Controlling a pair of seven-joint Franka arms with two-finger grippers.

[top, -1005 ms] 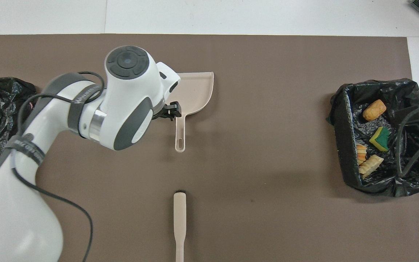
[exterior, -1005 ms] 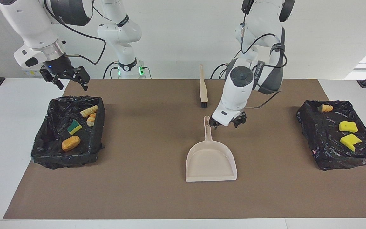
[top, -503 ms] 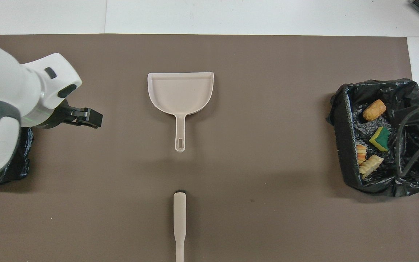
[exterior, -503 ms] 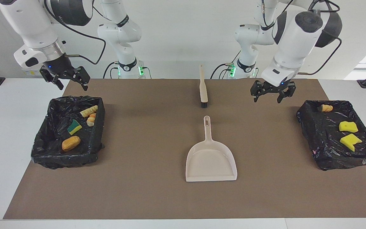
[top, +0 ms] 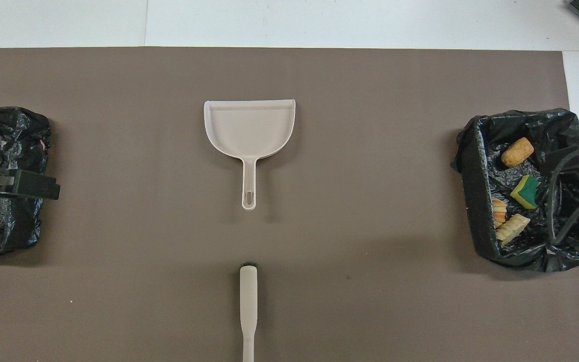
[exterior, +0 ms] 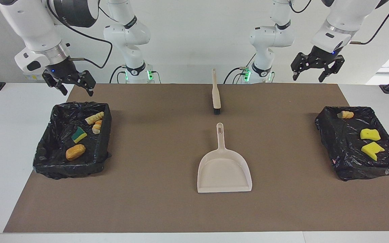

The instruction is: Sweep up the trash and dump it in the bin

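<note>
Nearest the robots, the brush (exterior: 216,95) lies flat on the brown mat (exterior: 154,202), handle toward them. At its 12 o'clock in the overhead view, farther out, sits the dustpan (exterior: 224,170), handle pointing back at the brush, nothing in it.

The trash sits in two black-lined bins. The bin at the right arm's end (exterior: 39,158) holds four scraps (exterior: 75,152), one of them green-backed. The bin at the left arm's end (exterior: 329,141) holds three scraps (exterior: 370,134), two of them yellow.

The right gripper (exterior: 69,84) hangs in the air over its bin, fingers spread, grasping nothing. The left gripper (exterior: 317,66) hangs high, about 11 o'clock of its bin in the facing view, fingers also spread, with nothing in them.
</note>
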